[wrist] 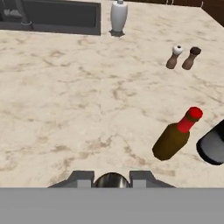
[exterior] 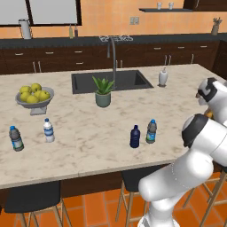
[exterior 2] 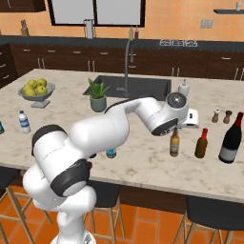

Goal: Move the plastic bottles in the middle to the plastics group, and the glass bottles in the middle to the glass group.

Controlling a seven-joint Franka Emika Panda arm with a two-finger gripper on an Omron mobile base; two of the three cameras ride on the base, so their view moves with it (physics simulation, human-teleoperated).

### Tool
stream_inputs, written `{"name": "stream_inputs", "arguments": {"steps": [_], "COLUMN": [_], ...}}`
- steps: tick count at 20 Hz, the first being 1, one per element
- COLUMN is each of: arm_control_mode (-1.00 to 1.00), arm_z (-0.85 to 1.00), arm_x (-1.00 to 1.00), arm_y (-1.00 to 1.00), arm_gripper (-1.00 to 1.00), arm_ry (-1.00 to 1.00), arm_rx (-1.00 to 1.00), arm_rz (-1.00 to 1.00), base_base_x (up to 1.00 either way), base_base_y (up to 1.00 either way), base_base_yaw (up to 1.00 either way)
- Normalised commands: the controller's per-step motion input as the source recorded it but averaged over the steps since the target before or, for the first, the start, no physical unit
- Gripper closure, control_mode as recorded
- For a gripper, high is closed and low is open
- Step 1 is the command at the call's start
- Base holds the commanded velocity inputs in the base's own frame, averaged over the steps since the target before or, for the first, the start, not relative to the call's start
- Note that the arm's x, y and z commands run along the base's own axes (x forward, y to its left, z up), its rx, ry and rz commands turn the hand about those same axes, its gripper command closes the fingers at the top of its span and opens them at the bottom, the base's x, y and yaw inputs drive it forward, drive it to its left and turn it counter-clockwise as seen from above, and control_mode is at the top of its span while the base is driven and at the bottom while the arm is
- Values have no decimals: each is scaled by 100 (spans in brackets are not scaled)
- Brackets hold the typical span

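The amber glass bottle (exterior 2: pixel 175 144) stands upright at the right of the island, just left of the glass group: a small red-necked brown bottle (exterior 2: pixel 201 143) and a big dark bottle (exterior 2: pixel 232 139). My gripper (wrist: pixel 112 180) comes down on it from above, and the bottle's round top sits between the fingers, so it is shut on the neck. In the middle, the dark navy bottle (exterior: pixel 135 136) and the clear blue-capped bottle (exterior: pixel 151 131) stand side by side. The plastics group, two water bottles (exterior: pixel 16 138) (exterior: pixel 48 130), is at the far left.
Salt and pepper shakers (wrist: pixel 175 57) (wrist: pixel 191 58) stand behind the glass group. A white soap dispenser (wrist: pixel 118 16) sits by the sink (exterior: pixel 111 80). A potted plant (exterior: pixel 103 92) and a fruit bowl (exterior: pixel 34 96) are further left. Stools (exterior: pixel 31 197) line the front edge.
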Motion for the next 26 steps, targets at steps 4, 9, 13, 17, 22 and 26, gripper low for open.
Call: {"name": "stream_inputs", "arguments": {"steps": [4, 9, 13, 17, 22, 26], "arm_control_mode": [-100, -100, -100, -100, -100, -100], "arm_z": [0, -8, 0, 0, 0, -19], "arm_x": [0, 3, 12, 23, 6, 0], "arm_y": [-10, -10, -18, -9, 0, 0], "arm_gripper": [100, 100, 100, 100, 100, 100], "arm_ry": [0, -3, -2, -1, -2, -4], "arm_rx": [1, 3, 0, 0, 0, 0], "arm_rz": [-6, 0, 0, 0, 0, 0], "base_base_x": [0, 0, 0, 0, 0, 0], "base_base_y": [0, 0, 0, 0, 0, 0], "base_base_yaw": [0, 0, 0, 0, 0, 0]}}
